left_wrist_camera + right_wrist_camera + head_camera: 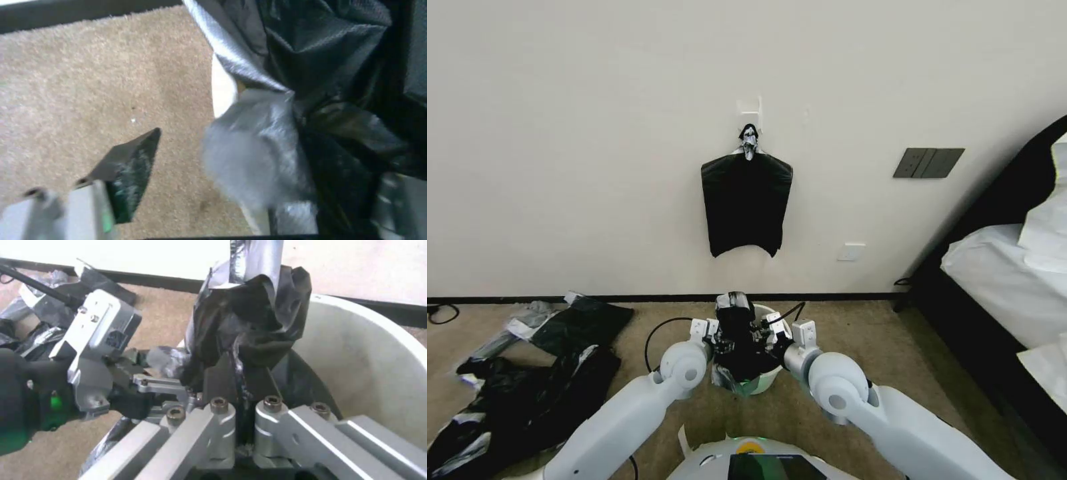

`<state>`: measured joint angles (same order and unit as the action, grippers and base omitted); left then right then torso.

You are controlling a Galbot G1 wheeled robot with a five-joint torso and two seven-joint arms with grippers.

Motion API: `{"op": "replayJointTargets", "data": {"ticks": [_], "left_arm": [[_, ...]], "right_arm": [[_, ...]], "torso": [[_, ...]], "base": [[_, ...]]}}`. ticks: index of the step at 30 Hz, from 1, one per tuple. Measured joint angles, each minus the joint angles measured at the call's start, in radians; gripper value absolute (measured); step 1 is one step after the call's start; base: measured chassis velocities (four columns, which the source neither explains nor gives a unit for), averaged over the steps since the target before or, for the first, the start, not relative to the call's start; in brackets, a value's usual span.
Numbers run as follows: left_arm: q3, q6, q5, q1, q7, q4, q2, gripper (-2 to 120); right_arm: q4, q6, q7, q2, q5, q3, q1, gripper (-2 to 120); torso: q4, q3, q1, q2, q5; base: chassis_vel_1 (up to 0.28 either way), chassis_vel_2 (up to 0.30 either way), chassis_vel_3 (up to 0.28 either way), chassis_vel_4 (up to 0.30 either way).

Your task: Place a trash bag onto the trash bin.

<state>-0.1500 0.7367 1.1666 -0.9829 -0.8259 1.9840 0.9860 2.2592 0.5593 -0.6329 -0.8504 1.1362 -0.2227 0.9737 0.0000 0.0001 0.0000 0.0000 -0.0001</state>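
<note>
Bin (768, 377): white, round, on the carpet (840, 333) near the wall, between the two arms; inner wall bare on the far side in the right wrist view (365, 353).

Bag (737, 340): glossy black, bunched and standing up out of the bin's mouth, part draped over the near rim and down the bin's left side; silvery folds show in the left wrist view (311, 66).

Right gripper (770, 333): at the bin's right rim, jaws clenched on a bunched fold of the bag (249, 326), the fingers (218, 380) pressed close on either side of the plastic.

Left gripper (717, 337): at the bin's left rim, against the bag. One finger (133, 163) stands clear over the carpet, well apart from the plastic; jaws released.

Bundle (747, 200): flat black, hung from a wall hook.

Heap (527, 380): black and grey sheets on the carpet, well left of the bin.

Bed (1014, 280): white bedding, at right.
</note>
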Motion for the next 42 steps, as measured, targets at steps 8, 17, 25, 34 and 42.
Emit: {"op": "replayJointTargets", "data": {"ticks": [8,17,25,34,42], "left_arm": [[0.020,0.000,0.010,-0.011,0.008,-0.001,0.012,52],[0.028,-0.001,0.011,-0.020,0.012,-0.001,0.015,17],[0.038,-0.002,0.009,-0.022,0.015,-0.013,0.019,4],[0.069,-0.049,-0.026,-0.052,0.049,0.005,0.012,3],[0.119,-0.122,-0.085,-0.096,0.120,0.052,-0.025,3]], "right_arm": [[-0.003,-0.003,-0.006,0.004,-0.001,0.005,0.002,0],[-0.008,-0.007,-0.007,0.003,-0.002,-0.002,-0.007,0],[-0.008,-0.009,-0.007,0.004,-0.002,-0.001,0.004,0],[-0.007,-0.024,0.002,0.002,-0.050,0.042,0.044,0],[-0.005,-0.091,0.047,0.022,-0.180,0.101,0.069,0]], "torso": [[0.0000,0.000,0.000,0.000,0.0001],[0.0000,0.000,0.000,0.000,0.0000],[0.0000,0.000,0.000,0.000,0.0000],[0.0000,0.000,0.000,0.000,0.0000],[0.0001,0.000,0.000,0.000,0.0001]], "base": [[0.000,0.000,0.000,0.000],[0.000,0.000,0.000,0.000],[0.000,0.000,0.000,0.000],[0.000,0.000,0.000,0.000],[0.000,0.000,0.000,0.000]]}}
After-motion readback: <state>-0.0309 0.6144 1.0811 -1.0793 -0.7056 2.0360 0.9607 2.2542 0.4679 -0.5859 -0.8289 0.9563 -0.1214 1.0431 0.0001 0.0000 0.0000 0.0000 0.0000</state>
